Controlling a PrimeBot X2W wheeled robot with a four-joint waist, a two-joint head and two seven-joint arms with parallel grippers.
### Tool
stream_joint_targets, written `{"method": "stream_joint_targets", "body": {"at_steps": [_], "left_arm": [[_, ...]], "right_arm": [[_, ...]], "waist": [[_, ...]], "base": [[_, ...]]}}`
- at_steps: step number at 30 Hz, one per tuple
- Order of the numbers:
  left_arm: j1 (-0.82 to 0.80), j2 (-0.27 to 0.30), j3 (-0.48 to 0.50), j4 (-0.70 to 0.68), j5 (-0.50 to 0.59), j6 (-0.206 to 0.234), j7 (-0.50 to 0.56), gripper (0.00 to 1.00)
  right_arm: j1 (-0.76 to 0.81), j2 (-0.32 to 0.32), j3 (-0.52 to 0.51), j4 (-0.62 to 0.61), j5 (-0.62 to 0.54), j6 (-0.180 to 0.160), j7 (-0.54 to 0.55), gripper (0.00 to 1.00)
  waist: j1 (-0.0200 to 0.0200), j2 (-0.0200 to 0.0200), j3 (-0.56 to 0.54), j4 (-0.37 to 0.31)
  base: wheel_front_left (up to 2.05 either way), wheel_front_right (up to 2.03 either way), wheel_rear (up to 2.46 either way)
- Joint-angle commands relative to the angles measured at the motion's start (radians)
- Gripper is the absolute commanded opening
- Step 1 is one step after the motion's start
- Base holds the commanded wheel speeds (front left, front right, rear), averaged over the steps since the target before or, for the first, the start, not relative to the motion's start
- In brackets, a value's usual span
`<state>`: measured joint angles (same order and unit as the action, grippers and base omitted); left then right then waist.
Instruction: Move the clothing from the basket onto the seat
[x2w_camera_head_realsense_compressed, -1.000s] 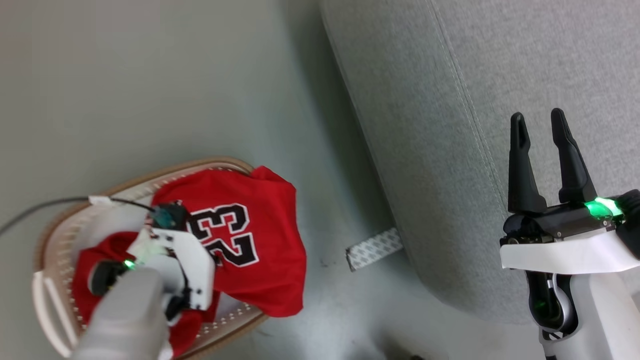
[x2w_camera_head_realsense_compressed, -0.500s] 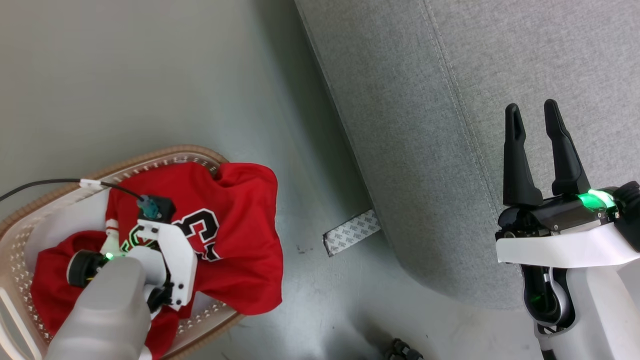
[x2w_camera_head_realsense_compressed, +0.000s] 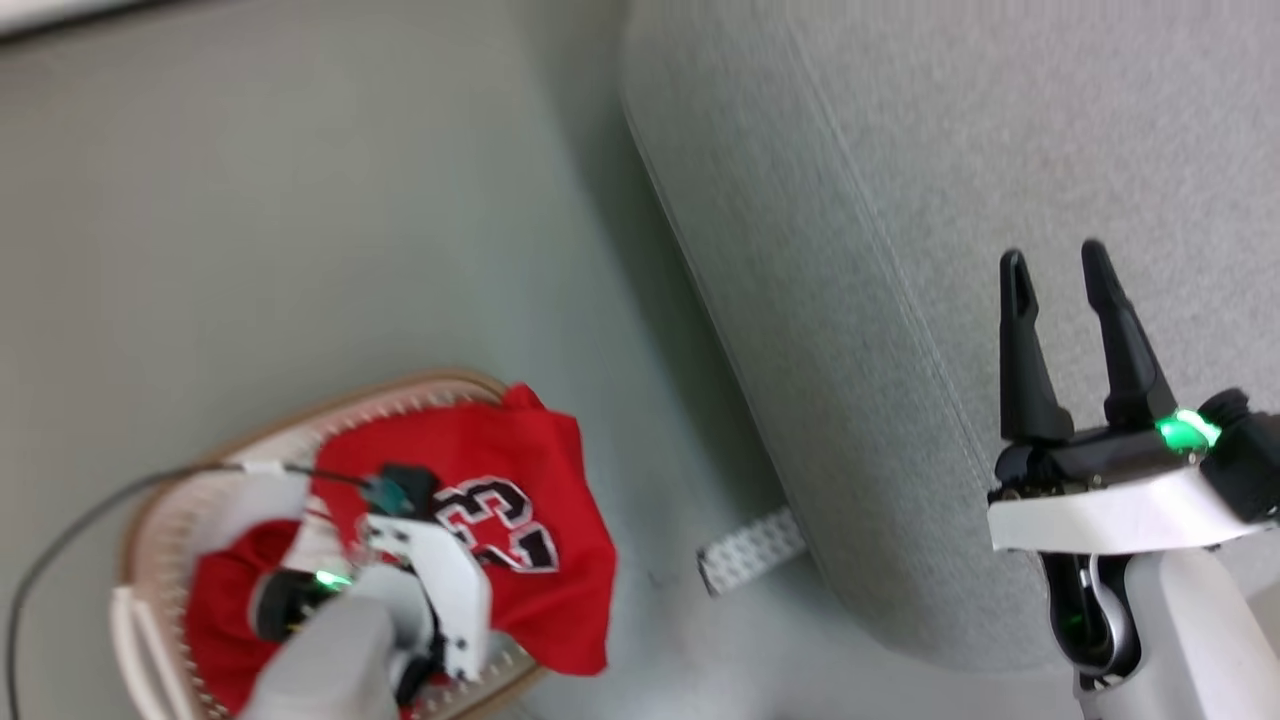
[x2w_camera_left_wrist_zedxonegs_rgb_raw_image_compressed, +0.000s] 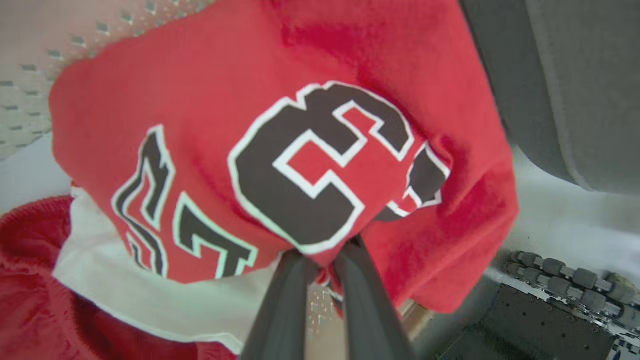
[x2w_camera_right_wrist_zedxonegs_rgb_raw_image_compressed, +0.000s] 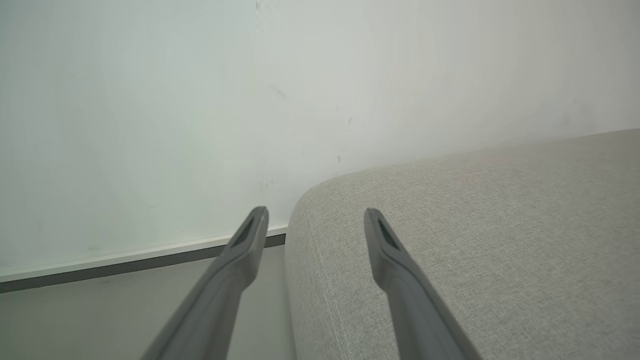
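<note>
Closed within the last second, from wide apart to a tight pinch: left gripper (x2w_camera_left_wrist_zedxonegs_rgb_raw_image_compressed: 326, 252), now clamped on a fold of the red fabric jersey (x2w_camera_left_wrist_zedxonegs_rgb_raw_image_compressed: 310, 165), its black white-edged "23" puckered where flat before. Counted: two red garments, the second a red fabric garment with a white band (x2w_camera_left_wrist_zedxonegs_rgb_raw_image_compressed: 30, 300); one oval cream-white perforated plastic basket (x2w_camera_head_realsense_compressed: 330, 412); one large grey woven-fabric seat (x2w_camera_head_realsense_compressed: 900, 200); two grippers. Both garments in the basket at 8 o'clock of the head view (jersey spilling over the rim's 3 o'clock side). Seat at 1 o'clock. At 4 o'clock, right gripper (x2w_camera_head_realsense_compressed: 1053, 256) spread wide, holding nothing, poised over the seat.
</note>
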<state>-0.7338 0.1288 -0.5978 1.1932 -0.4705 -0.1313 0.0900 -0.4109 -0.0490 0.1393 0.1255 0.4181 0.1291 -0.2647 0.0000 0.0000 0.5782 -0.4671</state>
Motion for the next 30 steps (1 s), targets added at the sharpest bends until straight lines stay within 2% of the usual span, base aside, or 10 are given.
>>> {"method": "stream_joint_targets", "body": {"at_steps": [1, 10, 19, 26, 30], "left_arm": [[0.023, -0.003, -0.011, -0.011, -0.018, 0.003, -0.024, 0.00], [0.136, -0.037, -0.123, -0.151, -0.149, 0.003, -0.184, 0.00], [0.184, -0.022, -0.206, -0.288, -0.260, 0.003, -0.302, 0.00], [0.145, 0.010, -0.191, -0.389, -0.265, 0.003, -0.346, 0.00], [0.120, 0.029, -0.162, -0.473, -0.242, 0.025, -0.354, 0.00]], "right_arm": [[0.018, -0.003, -0.008, 0.005, -0.012, 0.003, 0.000, 1.00], [0.098, -0.004, -0.032, 0.053, -0.094, 0.003, 0.000, 1.00], [0.176, -0.004, -0.041, 0.083, -0.120, 0.003, 0.000, 1.00], [0.214, -0.003, -0.031, 0.090, -0.110, 0.003, 0.000, 1.00], [0.224, -0.003, -0.027, 0.090, -0.118, 0.003, 0.000, 1.00]], "waist": [[0.0000, 0.0000, -0.108, 0.066], [0.0000, 0.0000, -0.338, 0.194], [0.0000, 0.0000, -0.500, 0.295], [0.0000, 0.0000, -0.562, 0.331], [0.0000, 0.0000, -0.577, 0.347]], "base": [[0.00, 0.00, 0.00], [0.00, 0.00, 0.00], [0.00, 0.00, 0.00], [0.00, 0.00, 0.00], [0.00, 0.00, 0.00]]}}
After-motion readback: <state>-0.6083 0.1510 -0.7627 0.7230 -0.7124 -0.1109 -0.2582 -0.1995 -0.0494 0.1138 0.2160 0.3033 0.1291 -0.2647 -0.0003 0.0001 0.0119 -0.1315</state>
